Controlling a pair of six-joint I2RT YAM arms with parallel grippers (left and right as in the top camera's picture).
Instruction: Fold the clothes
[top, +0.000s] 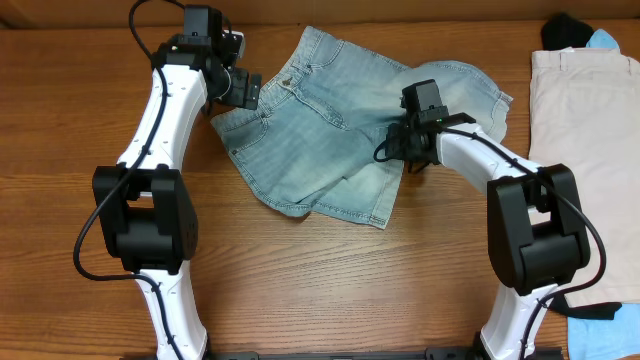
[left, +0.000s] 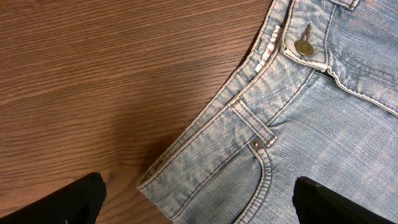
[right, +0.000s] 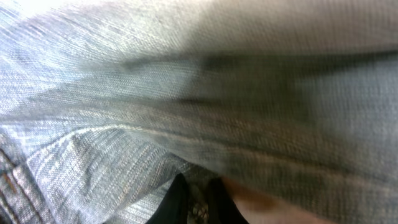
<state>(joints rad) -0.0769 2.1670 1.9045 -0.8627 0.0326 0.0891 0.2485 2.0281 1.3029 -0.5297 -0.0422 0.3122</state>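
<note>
Denim shorts (top: 320, 130) lay spread front-up on the wooden table (top: 330, 290), between the two arms. The left gripper (top: 248, 90) hovered at the waistband's corner, its fingers (left: 74, 202) wide apart and empty. The right gripper (top: 402, 143) sat on one leg, its fingers (right: 177, 202) nearly closed, pinching the denim.

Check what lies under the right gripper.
The right gripper sits on a bunched leg of the denim shorts. Its wrist view shows mostly fabric, with the fingertips and a bit of the table at the bottom edge.
</note>
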